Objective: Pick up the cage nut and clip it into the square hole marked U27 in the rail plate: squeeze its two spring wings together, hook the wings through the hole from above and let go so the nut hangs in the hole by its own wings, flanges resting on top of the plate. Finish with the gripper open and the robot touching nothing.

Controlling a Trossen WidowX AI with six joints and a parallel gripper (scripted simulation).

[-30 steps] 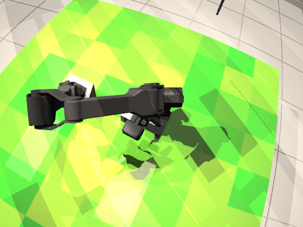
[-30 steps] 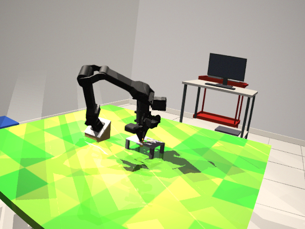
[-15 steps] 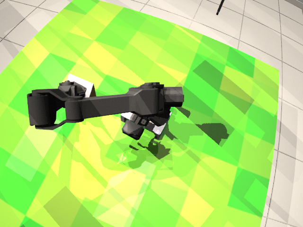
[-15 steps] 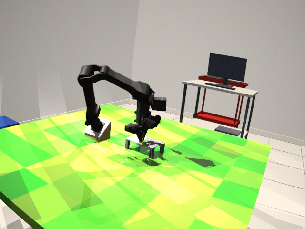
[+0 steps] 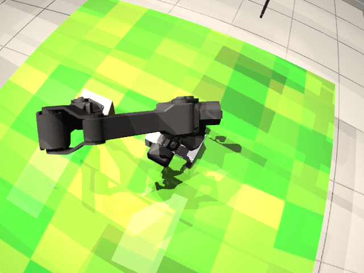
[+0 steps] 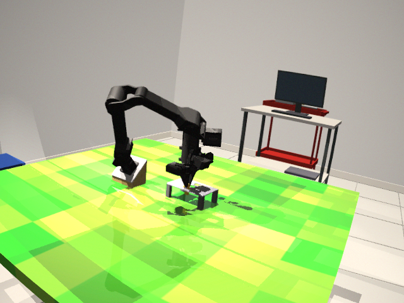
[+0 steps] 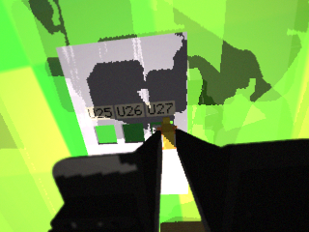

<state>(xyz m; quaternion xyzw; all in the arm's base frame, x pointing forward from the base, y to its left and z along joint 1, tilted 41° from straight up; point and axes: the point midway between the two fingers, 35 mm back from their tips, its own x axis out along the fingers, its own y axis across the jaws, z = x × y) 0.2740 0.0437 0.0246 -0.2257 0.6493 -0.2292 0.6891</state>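
Wrist view: the cage nut [image 6: 186,192] [image 7: 168,140], small and orange-yellow, is gripped between the narrowly set, tapered black fingertips of the gripper [image 5: 173,144] [image 6: 187,185] [image 7: 167,134], and is located at the square hole marked U27 [image 7: 155,129], its lower part apparently within the opening. Whether both wings are hooked cannot be told, as the hole is largely covered by nut and fingers. If the nut is seated off-centre, one wing may be caught on the hole's edge, and the nut may be tipped or dropped through on release. If the squeeze is relaxed too early, the wings may be sprung open above the plate; if pressed too hard, the rail plate [image 5: 194,153] [image 6: 173,184] [image 7: 173,175] may be shifted, since no clamp is visible. On opening, a flange may be dragged by a finger. The plate is pale, flat and smooth, and is carried on short, dark, blocky legs [image 6: 200,202]. The tabletop [image 5: 258,205] [image 6: 208,261] [image 7: 251,123] is patterned with glossy green and yellow patches, crossed by jagged shadows.
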